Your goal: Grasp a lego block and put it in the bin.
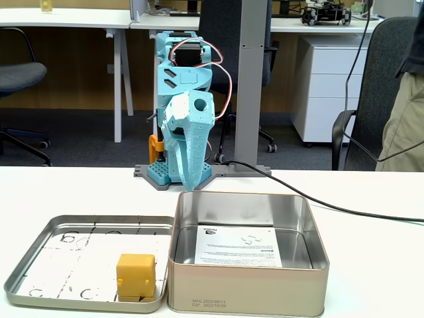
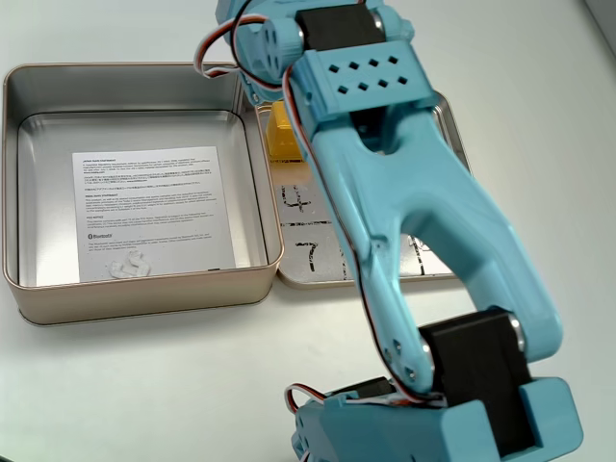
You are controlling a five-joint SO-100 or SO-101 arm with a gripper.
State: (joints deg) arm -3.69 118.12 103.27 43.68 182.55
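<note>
behind my white surface (image 1: pixel 371 265) i can see office desks, chairs and a white drawer box (image 1: pixel 334 86). a person's leg in tan trousers (image 1: pixel 404 122) shows at the right edge of a fixed view.

my pincer (image 1: pixel 192 179) slants forward and down, with its tip well above the rim of the bin. it looks closed with nothing in it, but i only see it from one side. the blue arm (image 2: pixel 404 212) folds back on itself above its base (image 1: pixel 173 173), and in the view from above it covers much of the flat tray.

the bin (image 1: pixel 248 285) is a deep silver tin on the surface, and a white printed paper (image 2: pixel 149 207) lies on its bottom. the flat tray (image 1: pixel 26 268) with black marks sits just beside the bin, and they touch. the lego block (image 1: pixel 136 276) is yellow-orange and sits in the tray, in the near corner next to the bin. in the view from above, only a bit of the block (image 2: pixel 279 135) peeks out beside the arm. a black cable (image 1: pixel 344 209) runs over the surface behind the bin.
</note>
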